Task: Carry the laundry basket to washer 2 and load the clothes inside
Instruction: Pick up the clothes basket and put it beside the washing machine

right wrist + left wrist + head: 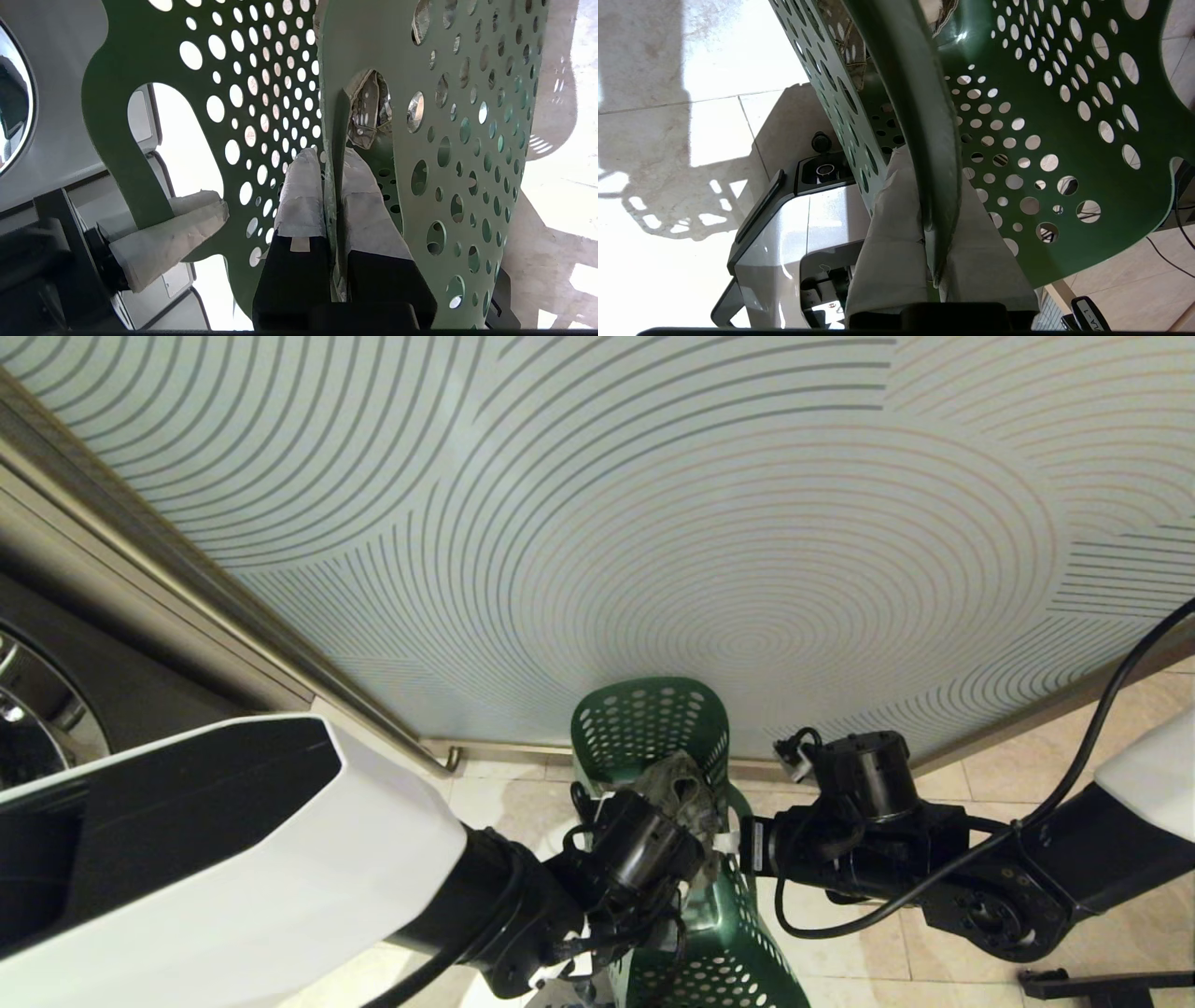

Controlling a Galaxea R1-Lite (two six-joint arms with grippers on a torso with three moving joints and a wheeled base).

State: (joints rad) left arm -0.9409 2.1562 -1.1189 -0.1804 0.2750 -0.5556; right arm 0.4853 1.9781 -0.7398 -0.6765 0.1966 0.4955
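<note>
Nearest in, both arms meet at the laundry basket [719, 933], held clear of the tiled floor [934, 952] between them. The left gripper [934, 261] is clamped on the basket's left wall, its taped fingers [889, 242] pinching the green plastic from both sides. The right gripper [332, 196] is likewise closed on the opposite wall, beside the handle slot. Inside, just beyond the left wrist, sits the clothes [680, 793] bundle. Farther off, a patterned glass panel [653, 523] fills the view, with a chrome-rimmed washer door [33, 709] at far left.
</note>
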